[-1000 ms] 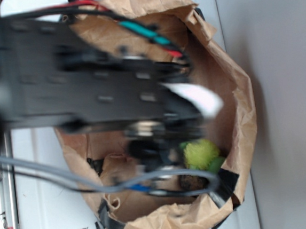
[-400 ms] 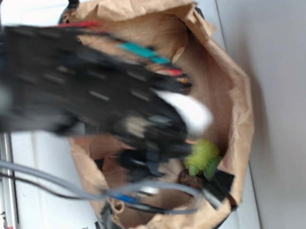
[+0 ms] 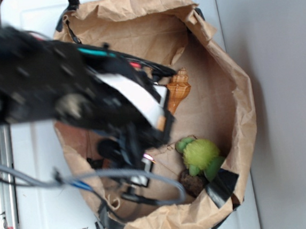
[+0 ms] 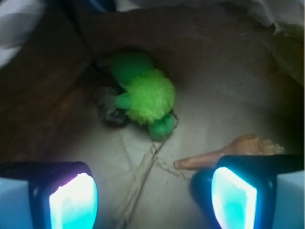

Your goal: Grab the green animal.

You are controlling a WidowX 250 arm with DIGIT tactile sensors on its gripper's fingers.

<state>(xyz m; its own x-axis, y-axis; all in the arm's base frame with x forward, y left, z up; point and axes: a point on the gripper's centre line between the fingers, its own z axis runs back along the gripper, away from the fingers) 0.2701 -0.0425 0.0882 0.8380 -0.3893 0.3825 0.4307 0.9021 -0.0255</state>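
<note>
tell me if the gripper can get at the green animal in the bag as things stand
Probably yes. The gripper is open and empty, with bare bag floor between it and the green animal. A dark lump touches the toy's side, and a seashell lies by one finger.

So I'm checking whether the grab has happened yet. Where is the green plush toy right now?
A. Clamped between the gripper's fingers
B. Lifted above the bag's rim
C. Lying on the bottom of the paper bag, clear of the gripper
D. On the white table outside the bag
C: the green plush toy lies on the floor of the paper bag, ahead of the open gripper, with nothing between the fingers.
</note>
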